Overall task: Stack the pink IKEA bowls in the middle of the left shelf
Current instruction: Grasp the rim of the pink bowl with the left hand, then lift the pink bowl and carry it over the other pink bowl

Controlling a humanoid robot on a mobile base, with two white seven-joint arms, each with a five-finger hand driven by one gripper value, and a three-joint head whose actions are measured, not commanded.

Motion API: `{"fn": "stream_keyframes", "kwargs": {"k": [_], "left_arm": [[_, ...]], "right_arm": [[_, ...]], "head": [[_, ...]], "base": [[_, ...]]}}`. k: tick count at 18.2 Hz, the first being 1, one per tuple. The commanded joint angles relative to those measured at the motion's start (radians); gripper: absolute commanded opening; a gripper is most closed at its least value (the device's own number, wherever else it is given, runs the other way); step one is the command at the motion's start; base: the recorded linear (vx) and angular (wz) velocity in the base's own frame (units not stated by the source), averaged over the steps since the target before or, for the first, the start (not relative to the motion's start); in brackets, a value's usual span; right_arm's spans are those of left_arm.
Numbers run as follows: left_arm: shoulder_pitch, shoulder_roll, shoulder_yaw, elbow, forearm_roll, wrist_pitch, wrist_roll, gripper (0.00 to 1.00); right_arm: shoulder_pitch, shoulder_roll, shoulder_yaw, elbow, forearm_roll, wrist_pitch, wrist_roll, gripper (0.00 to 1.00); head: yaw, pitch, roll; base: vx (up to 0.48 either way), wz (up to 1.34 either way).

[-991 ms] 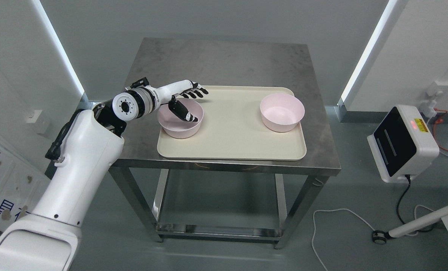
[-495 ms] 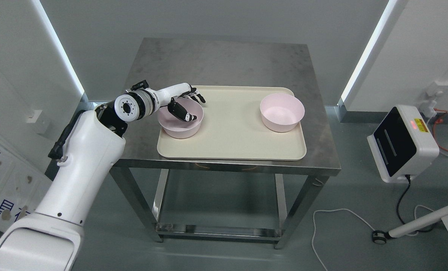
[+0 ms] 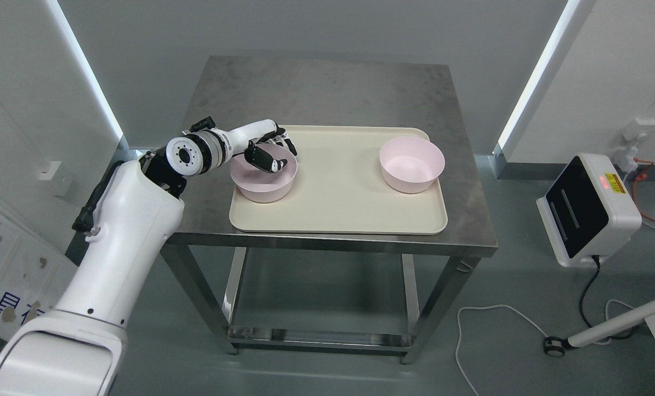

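Two pink bowls sit on a cream tray (image 3: 338, 212) on a steel table (image 3: 316, 88). The left bowl (image 3: 261, 186) is at the tray's left end, the right bowl (image 3: 411, 165) at its far right. My left hand (image 3: 277, 153) is at the far rim of the left bowl. Its thumb is inside the bowl and its fingers (image 3: 287, 144) curl over the outside of the rim, pinching it. The bowl still rests on the tray. The right arm is out of view.
A white device with a black panel (image 3: 589, 212) stands on the floor to the right, with cables (image 3: 498, 313) and a wheeled stand leg (image 3: 608, 330) near it. Walls close in behind and to the left of the table.
My left hand's fingers have curled from stretched out over the far rim to closed on it, and the thumb has drawn up inside the bowl. The bowls have not moved.
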Motion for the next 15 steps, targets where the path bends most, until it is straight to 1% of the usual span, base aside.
{"fn": "stream_keyframes", "kwargs": {"k": [1,2,4,6,7,8,10,11,13,15], "left_arm": [[0.007,-0.03,0.046,0.03,0.0,-0.02,0.0,0.04],[0.008,-0.036,0.048,0.031,0.0,-0.025,0.006,0.01],[0.009,-0.037,0.065,0.04,0.0,-0.029,0.014,0.01],[-0.013,-0.056,0.101,0.03,0.008,-0.029,0.013,0.0],[-0.052,-0.073,0.123,0.02,0.011,-0.026,0.009,0.0],[-0.117,-0.111,0.143,0.013,0.011,-0.017,0.005,0.0],[-0.22,-0.121,0.14,0.014,0.011,-0.008,-0.007,0.01],[-0.263,-0.121,0.099,0.014,0.037,0.006,-0.01,0.01],[-0.281,-0.121,-0.123,0.007,0.194,0.015,0.005,0.01],[-0.281,-0.121,-0.304,-0.033,0.313,0.021,0.051,0.01]], "right_arm": [[0.002,-0.017,-0.011,-0.034,0.0,0.0,0.0,1.0],[0.002,-0.017,-0.011,-0.034,0.0,0.0,0.0,1.0],[0.002,-0.017,-0.011,-0.034,0.0,0.0,0.0,1.0],[0.003,-0.017,-0.011,-0.034,0.0,0.0,0.0,1.0],[0.003,-0.017,-0.011,-0.034,0.0,0.0,0.0,1.0],[0.003,-0.017,-0.011,-0.034,0.0,0.0,0.0,1.0],[0.002,-0.017,-0.011,-0.034,0.0,0.0,0.0,1.0],[0.002,-0.017,-0.011,-0.034,0.0,0.0,0.0,1.0],[0.002,-0.017,-0.011,-0.034,0.0,0.0,0.0,1.0],[0.002,-0.017,-0.011,-0.034,0.0,0.0,0.0,1.0]], "head": [[0.0,0.0,0.0],[0.0,0.0,0.0],[0.0,0.0,0.0],[0.0,0.0,0.0],[0.0,0.0,0.0],[0.0,0.0,0.0],[0.0,0.0,0.0],[0.0,0.0,0.0],[0.0,0.0,0.0],[0.0,0.0,0.0]], "base": [[0.0,0.0],[0.0,0.0],[0.0,0.0],[0.0,0.01],[0.0,0.01],[0.0,0.0],[0.0,0.0],[0.0,0.0],[0.003,-0.02],[0.001,0.01]]}}
